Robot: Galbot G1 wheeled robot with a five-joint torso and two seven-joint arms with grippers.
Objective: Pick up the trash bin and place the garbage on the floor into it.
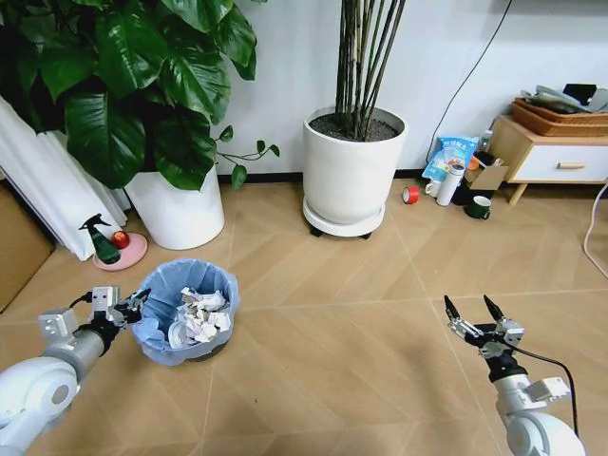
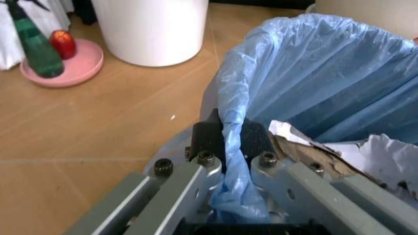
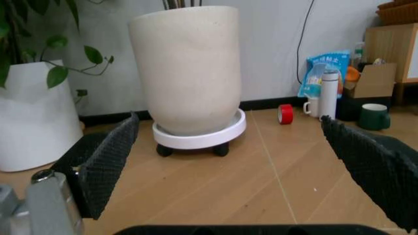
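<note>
The trash bin (image 1: 152, 334), a small round bin lined with a light blue bag, stands on the wooden floor at the lower left. My left gripper (image 1: 136, 306) is shut on its near rim; in the left wrist view the black pads (image 2: 206, 136) pinch the bunched blue liner (image 2: 313, 73). Garbage lies inside the bin: crumpled white paper (image 1: 201, 316) and a grey-brown paper wad (image 2: 304, 152). My right gripper (image 1: 472, 310) hovers open over bare floor at the lower right, well away from the bin, its mesh-covered fingers (image 3: 104, 166) spread wide.
Two large white plant pots (image 1: 353, 176) (image 1: 180, 207) stand against the wall. A pink dish (image 1: 128, 255) with a green spray bottle sits left of the bin. A red tape roll (image 1: 410, 195), white bottle (image 1: 448, 182), green mug (image 1: 478, 206) and wooden cabinet (image 1: 551, 157) are at the far right.
</note>
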